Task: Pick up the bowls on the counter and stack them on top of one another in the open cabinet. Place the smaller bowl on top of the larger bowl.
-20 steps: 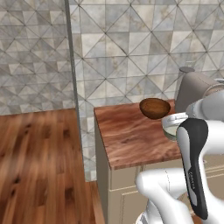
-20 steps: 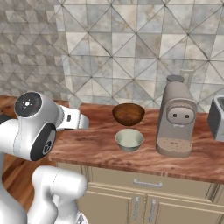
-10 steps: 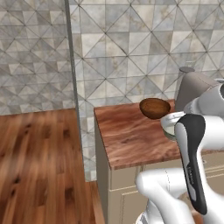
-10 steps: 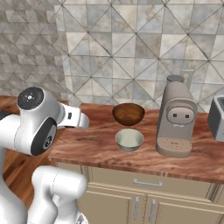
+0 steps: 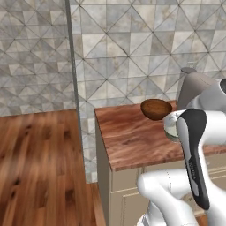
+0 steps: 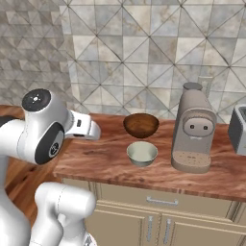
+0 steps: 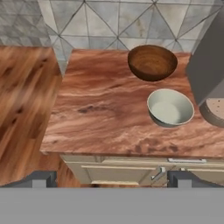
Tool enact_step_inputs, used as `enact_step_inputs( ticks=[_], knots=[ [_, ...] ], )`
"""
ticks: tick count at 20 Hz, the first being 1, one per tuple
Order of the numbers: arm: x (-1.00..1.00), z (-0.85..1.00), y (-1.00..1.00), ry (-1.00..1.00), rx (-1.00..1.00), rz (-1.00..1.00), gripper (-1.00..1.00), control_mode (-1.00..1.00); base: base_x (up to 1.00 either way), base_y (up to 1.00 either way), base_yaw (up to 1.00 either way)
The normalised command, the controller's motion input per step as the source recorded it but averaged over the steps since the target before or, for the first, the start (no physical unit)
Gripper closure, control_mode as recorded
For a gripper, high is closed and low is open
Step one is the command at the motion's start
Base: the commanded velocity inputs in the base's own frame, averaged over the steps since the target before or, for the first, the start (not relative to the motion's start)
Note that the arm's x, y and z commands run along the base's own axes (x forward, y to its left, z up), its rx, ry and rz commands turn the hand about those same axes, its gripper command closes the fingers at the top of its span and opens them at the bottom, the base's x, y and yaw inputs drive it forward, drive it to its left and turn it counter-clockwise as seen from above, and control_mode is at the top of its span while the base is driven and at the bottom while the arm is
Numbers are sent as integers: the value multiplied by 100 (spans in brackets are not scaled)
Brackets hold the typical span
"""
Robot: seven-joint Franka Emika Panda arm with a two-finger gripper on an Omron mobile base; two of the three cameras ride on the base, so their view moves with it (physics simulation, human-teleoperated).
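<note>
Brown bowl sits on the counter beside the pale bowl.

The glossy white robot arm is built of rounded, bulbous segments. A dark grey disc caps its joint at centre left of the right base view, and a long dark grey strip runs down its link at lower right of the left base view.

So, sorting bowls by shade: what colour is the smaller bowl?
Pale whitish-grey smaller bowl, clearest in the hand view.

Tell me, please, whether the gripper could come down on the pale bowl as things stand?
Probably yes: the pale bowl sits apart from the brown bowl and coffee machine, nothing over it.
</note>
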Motion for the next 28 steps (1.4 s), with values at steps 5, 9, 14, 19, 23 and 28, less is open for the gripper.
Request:
enact_step_inputs(
  ticks=[5, 9, 14, 19, 23, 28],
  knots=[
    [-1, -19, -18, -8, -11, -4, -100, -100, 0, 0, 0],
    [0, -35, -17, -8, -15, -6, -100, -100, 0, 0, 0],
    [0, -34, -19, -2, -15, -7, -100, -100, 0, 0, 0],
    [6, -24, -20, 11, -12, -8, -100, -100, 0, 0, 0],
    [12, -19, -17, 13, -11, -6, -100, -100, 0, 0, 0],
    [11, -20, -6, 9, -7, -4, -100, -100, 0, 0, 0]
  ],
)
